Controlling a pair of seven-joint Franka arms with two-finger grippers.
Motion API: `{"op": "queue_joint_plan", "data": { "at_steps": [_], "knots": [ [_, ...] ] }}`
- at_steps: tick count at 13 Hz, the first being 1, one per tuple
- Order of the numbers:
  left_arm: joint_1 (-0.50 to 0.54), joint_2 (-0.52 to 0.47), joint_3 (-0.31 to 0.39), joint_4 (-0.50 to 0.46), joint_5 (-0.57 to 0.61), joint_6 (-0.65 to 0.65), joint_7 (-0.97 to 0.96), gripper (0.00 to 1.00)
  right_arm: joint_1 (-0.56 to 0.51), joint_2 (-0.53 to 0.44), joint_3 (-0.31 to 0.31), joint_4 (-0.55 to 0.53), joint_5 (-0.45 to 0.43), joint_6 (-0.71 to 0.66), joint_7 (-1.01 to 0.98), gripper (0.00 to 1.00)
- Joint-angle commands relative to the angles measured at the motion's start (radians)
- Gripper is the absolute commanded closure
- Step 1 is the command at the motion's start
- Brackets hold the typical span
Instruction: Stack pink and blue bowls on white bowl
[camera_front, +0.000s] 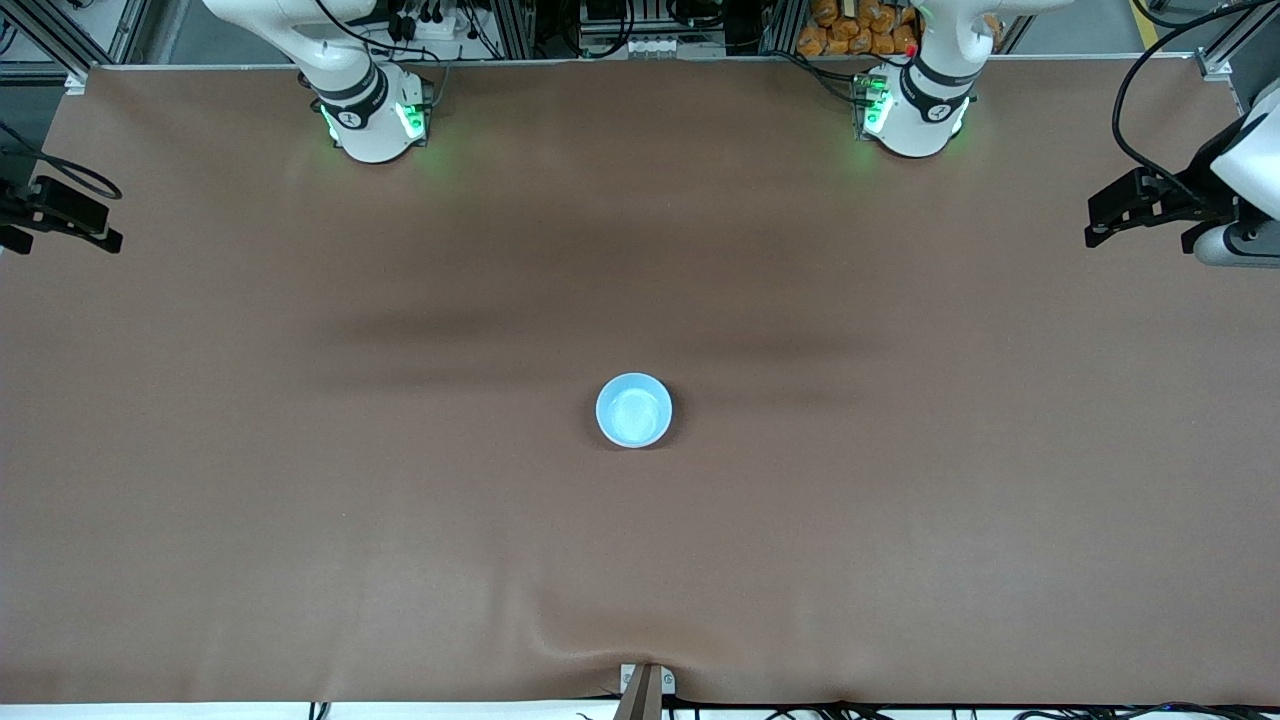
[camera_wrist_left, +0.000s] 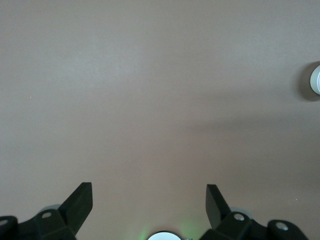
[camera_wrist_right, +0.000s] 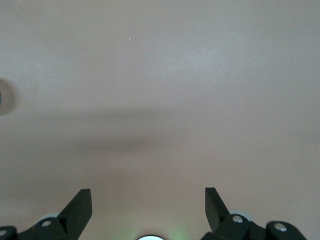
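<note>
A light sky-blue bowl (camera_front: 634, 410) stands upright near the middle of the brown table. It also shows at the edge of the left wrist view (camera_wrist_left: 316, 80) and barely at the edge of the right wrist view (camera_wrist_right: 2, 98). No pink bowl and no white bowl can be seen; whether they lie under the blue bowl cannot be told. My left gripper (camera_front: 1100, 222) is open and empty over the left arm's end of the table, also in its wrist view (camera_wrist_left: 148, 192). My right gripper (camera_front: 105, 225) is open and empty over the right arm's end, also in its wrist view (camera_wrist_right: 148, 195).
The two arm bases (camera_front: 375, 115) (camera_front: 915, 110) stand along the table edge farthest from the front camera. A camera mount (camera_front: 642, 690) sits at the nearest edge. The brown table cover (camera_front: 300, 500) has a wrinkle near that mount.
</note>
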Motion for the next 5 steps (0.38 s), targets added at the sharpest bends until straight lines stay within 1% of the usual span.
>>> {"op": "queue_joint_plan", "data": {
  "at_steps": [1,5],
  "knots": [
    [-0.001,0.005,-0.001,0.01,-0.014,0.002,-0.006,0.0,0.002,0.0,0.001,0.016,-0.024,-0.024,0.018,0.0],
    [-0.001,0.005,-0.001,0.01,-0.014,0.002,-0.006,0.0,0.002,0.005,0.001,0.016,-0.024,0.01,0.016,0.0]
  ]
}}
